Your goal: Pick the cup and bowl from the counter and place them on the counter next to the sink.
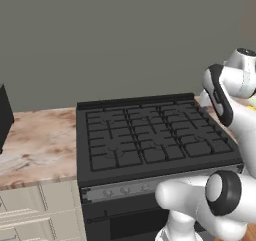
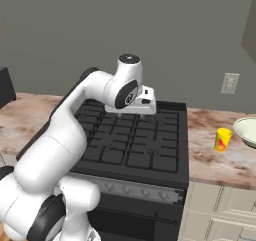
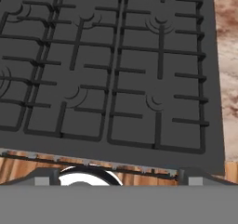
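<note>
The small yellow cup (image 2: 223, 139) with a red-orange mark stands on the marbled counter (image 2: 207, 157) to the right of the stove. Just right of it, the pale cream-green bowl (image 2: 247, 131) is cut off by the picture's edge. My gripper (image 2: 137, 114) hangs over the rear middle of the stove, well left of the cup and apart from it. In the hand view my gripper (image 3: 118, 176) is open, its two fingertips (image 3: 46, 176) far apart with nothing between them, looking down at the burner grates. The sink is out of view.
The black stove top (image 1: 150, 135) with raised grates fills the middle, its knob panel along the front. More counter (image 1: 35, 140) lies left of it, with a black appliance (image 1: 4, 115) at the far left. A wall outlet (image 2: 230, 83) sits above the cup.
</note>
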### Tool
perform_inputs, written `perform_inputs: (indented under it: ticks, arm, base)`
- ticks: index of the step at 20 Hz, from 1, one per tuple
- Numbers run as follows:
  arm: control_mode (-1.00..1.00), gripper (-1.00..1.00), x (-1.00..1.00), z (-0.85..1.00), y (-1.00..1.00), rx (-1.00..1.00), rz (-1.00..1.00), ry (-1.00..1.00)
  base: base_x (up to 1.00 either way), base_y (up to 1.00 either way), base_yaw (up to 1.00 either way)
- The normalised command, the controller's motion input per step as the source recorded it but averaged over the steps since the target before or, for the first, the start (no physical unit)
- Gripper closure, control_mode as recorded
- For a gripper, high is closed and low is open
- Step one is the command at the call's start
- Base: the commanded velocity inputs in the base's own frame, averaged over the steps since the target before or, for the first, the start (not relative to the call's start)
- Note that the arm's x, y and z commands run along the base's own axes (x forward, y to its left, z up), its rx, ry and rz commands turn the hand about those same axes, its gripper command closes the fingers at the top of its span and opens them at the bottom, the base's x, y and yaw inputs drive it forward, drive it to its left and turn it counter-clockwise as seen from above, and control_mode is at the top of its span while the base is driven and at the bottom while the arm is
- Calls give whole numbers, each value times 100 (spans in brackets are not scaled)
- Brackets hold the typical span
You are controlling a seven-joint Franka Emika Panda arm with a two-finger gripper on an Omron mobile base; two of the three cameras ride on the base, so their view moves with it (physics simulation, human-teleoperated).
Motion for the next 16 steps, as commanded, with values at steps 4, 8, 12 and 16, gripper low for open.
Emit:
perform_inputs:
  ticks: [4,8,12,16]
  arm:
    - [-100,-100,0,0,-48,0,0,0]
    - [-100,-100,0,0,-44,0,0,0]
    - [-100,-100,0,0,-35,0,0,0]
    - [-100,-100,0,0,-24,-4,0,0]
  base:
    - [0,0,0]
    - [0,0,0]
    - [0,0,0]
    - [0,0,0]
